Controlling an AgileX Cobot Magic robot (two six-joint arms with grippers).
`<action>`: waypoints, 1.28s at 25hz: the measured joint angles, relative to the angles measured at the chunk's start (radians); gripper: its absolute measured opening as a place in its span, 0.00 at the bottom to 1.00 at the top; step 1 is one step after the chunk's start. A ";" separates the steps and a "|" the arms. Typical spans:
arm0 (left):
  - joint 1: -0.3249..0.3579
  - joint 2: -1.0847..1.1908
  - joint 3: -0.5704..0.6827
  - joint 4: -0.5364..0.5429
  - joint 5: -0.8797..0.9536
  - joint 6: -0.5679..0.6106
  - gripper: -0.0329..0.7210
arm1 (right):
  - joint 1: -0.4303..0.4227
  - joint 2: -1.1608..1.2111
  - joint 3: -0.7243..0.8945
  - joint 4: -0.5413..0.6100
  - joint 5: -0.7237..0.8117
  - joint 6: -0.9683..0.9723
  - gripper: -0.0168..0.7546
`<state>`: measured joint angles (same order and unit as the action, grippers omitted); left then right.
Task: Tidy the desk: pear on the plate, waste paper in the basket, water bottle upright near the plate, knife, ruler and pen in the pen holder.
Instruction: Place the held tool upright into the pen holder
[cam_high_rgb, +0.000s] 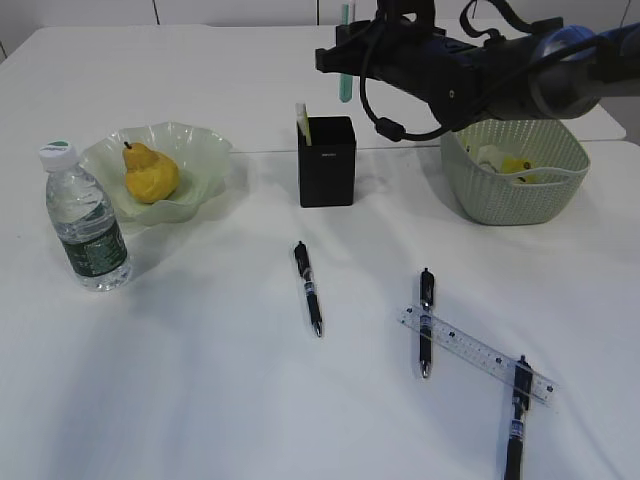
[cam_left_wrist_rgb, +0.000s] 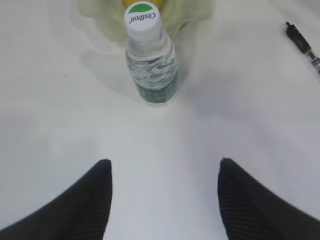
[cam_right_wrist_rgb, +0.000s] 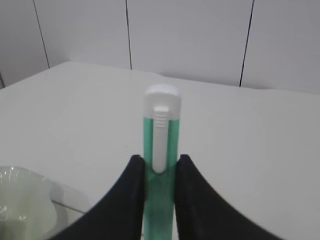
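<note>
My right gripper (cam_right_wrist_rgb: 160, 159) is shut on the knife (cam_right_wrist_rgb: 161, 130), a green translucent cutter with a white slider, held upright. In the exterior view the knife (cam_high_rgb: 345, 80) hangs above and slightly behind the black pen holder (cam_high_rgb: 327, 165), which has a pale stick in it. The yellow pear (cam_high_rgb: 150, 173) lies on the green plate (cam_high_rgb: 200, 150). The water bottle (cam_high_rgb: 88, 222) stands upright beside the plate. My left gripper (cam_left_wrist_rgb: 165, 162) is open over bare desk, a short way from the bottle (cam_left_wrist_rgb: 151, 65). The clear ruler (cam_high_rgb: 480, 352) lies at the front right.
Three black pens lie on the desk: one in the middle (cam_high_rgb: 308, 287), one (cam_high_rgb: 426, 320) across the ruler's left end, one (cam_high_rgb: 517, 415) across its right end. The green basket (cam_high_rgb: 515, 190) at the back right holds crumpled paper (cam_high_rgb: 500, 160).
</note>
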<state>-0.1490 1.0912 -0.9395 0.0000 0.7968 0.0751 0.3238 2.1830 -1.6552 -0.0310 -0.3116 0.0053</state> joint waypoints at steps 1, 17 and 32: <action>0.000 0.002 0.000 0.000 0.000 0.000 0.66 | 0.000 0.000 0.000 0.000 -0.019 0.000 0.21; 0.000 0.012 0.000 0.000 0.000 0.000 0.66 | 0.000 0.055 0.000 0.000 -0.066 0.020 0.21; 0.000 0.013 0.000 0.000 -0.002 0.000 0.66 | 0.000 0.114 -0.091 0.000 0.079 0.038 0.21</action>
<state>-0.1490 1.1037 -0.9395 0.0000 0.7952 0.0751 0.3238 2.2965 -1.7465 -0.0310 -0.2323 0.0432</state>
